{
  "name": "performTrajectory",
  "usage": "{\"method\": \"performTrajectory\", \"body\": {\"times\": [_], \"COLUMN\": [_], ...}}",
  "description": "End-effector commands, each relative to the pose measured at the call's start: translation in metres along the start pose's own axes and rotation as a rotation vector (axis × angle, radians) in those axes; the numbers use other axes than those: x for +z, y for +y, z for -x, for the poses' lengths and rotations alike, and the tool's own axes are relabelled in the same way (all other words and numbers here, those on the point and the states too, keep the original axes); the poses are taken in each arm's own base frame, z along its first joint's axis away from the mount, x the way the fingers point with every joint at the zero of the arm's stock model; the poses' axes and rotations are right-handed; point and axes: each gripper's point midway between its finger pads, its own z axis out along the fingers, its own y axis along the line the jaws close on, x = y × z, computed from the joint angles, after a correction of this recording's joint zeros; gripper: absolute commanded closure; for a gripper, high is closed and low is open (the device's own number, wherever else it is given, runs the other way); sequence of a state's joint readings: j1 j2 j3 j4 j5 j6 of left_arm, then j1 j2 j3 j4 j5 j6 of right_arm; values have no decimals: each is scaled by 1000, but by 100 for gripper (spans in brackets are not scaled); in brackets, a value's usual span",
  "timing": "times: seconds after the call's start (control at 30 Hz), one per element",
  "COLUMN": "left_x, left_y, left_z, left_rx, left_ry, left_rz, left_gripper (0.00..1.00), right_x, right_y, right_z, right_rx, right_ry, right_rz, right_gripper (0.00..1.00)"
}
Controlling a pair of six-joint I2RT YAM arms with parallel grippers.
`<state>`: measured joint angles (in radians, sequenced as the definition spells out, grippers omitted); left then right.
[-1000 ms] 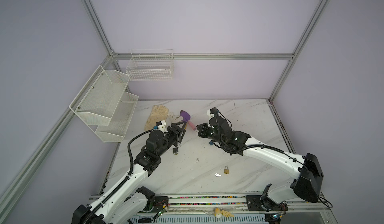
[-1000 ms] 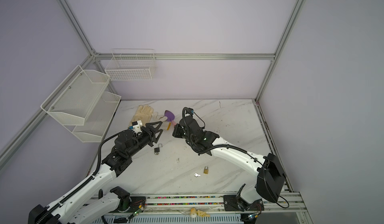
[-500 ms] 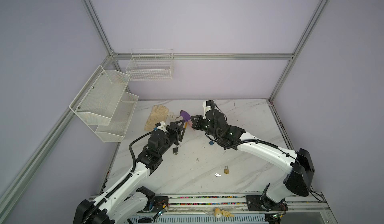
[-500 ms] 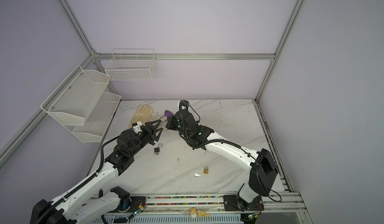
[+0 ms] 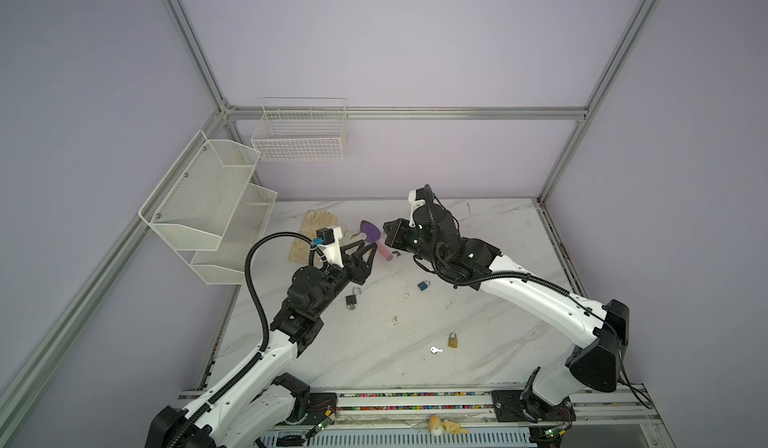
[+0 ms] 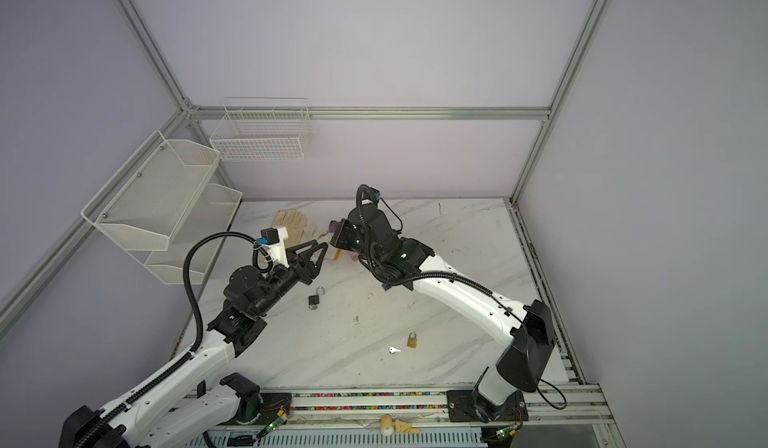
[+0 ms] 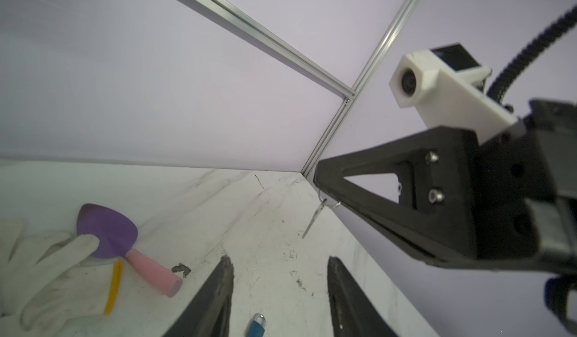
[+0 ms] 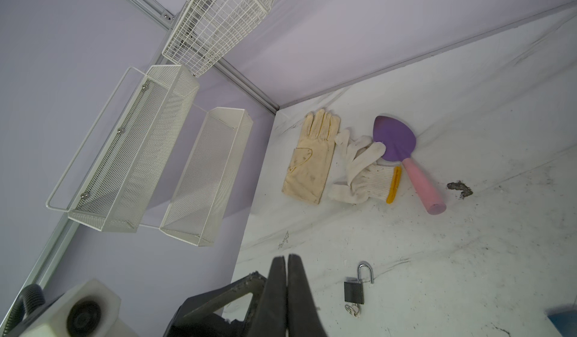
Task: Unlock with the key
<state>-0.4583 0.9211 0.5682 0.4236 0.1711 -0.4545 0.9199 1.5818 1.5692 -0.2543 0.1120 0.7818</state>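
My right gripper (image 7: 317, 176) is shut, and from its tip hangs a small ring with a thin silver key (image 7: 313, 221), clear of the table. Its shut fingers hide that key in the right wrist view. My left gripper (image 5: 365, 245) is raised just in front of the right gripper (image 5: 384, 230), open and empty, fingers (image 7: 218, 288) pointing at it. A black padlock (image 5: 352, 299) lies on the table below the left gripper. Its shackle is swung to one side and small keys (image 8: 352, 310) lie at its base. In the right wrist view my right gripper (image 8: 286, 259) shows its jaws pressed together.
A blue padlock (image 5: 424, 285) lies mid-table. A brass padlock (image 5: 453, 340) and a loose silver key (image 5: 435, 349) lie nearer the front. Two gloves (image 8: 312, 157) and a purple trowel (image 8: 395, 138) with a pink handle lie at the back. White wire baskets (image 5: 208, 205) hang on the left wall.
My right gripper has risen a little, staying near the left gripper. The left gripper's jaws have narrowed somewhat but remain apart.
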Motion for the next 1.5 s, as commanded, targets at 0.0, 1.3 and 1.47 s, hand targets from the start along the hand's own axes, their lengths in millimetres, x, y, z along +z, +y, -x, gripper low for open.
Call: {"method": "performTrajectory", "body": {"times": [0.0, 1.3, 1.47], "left_x": [-2, 21, 22], "left_y": [-14, -47, -46], "left_z": [-3, 16, 16], "left_rx": [322, 379, 377], "left_ry": [-56, -168, -168], "left_rz": [-102, -298, -294], "left_gripper": [52, 87, 93], "right_x": [-11, -22, -23], "right_y": [1, 6, 9], "right_z": [-2, -9, -6], "right_rx": [-14, -30, -30], "right_ry": [57, 122, 112], "right_rz": [-21, -5, -1], "right_gripper": [100, 100, 100]}}
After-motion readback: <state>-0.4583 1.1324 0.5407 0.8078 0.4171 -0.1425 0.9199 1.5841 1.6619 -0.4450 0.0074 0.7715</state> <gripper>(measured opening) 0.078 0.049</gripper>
